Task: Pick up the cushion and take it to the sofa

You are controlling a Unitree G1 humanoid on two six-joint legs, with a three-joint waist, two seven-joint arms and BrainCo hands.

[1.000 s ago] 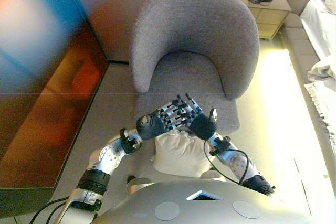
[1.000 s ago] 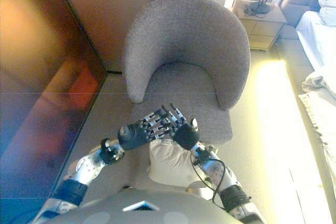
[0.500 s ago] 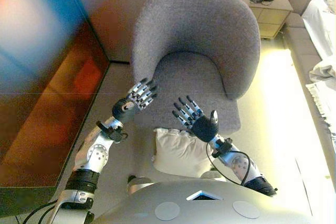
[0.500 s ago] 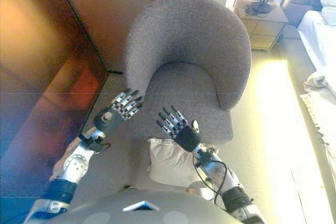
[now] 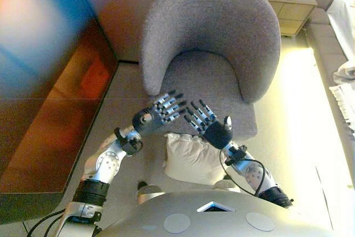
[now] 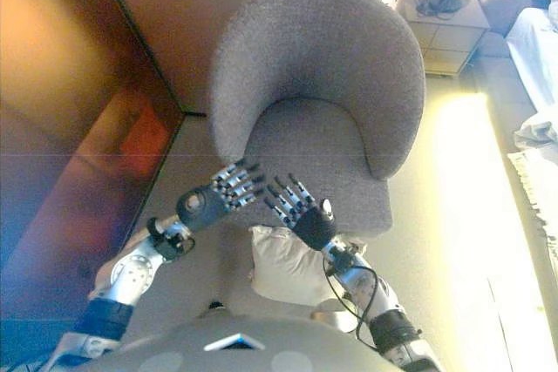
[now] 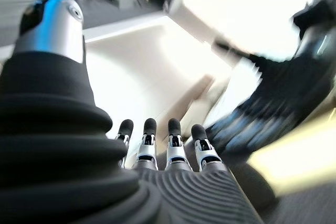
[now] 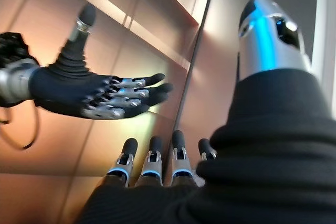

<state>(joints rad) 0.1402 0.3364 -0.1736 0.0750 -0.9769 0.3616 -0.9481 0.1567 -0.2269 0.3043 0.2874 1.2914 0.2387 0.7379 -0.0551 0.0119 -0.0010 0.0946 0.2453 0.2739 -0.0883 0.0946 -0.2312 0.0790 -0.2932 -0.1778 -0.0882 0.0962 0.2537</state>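
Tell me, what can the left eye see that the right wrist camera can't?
Only the left eye view shows the cream cushion on the floor below the hands, the grey armchair and the bedside cabinet. Only the right wrist view shows the right hand from behind, its straight fingers in a row, against a brown panelled wall. Both show the left hand open with fingers straight, holding nothing.

Strong light from the hands' right side washes out the floor (image 5: 299, 98) there. Warm reddish glare on the glossy cabinet (image 5: 50, 81). In the left wrist view, the right hand (image 7: 273, 103) is motion-blurred against blown-out white.
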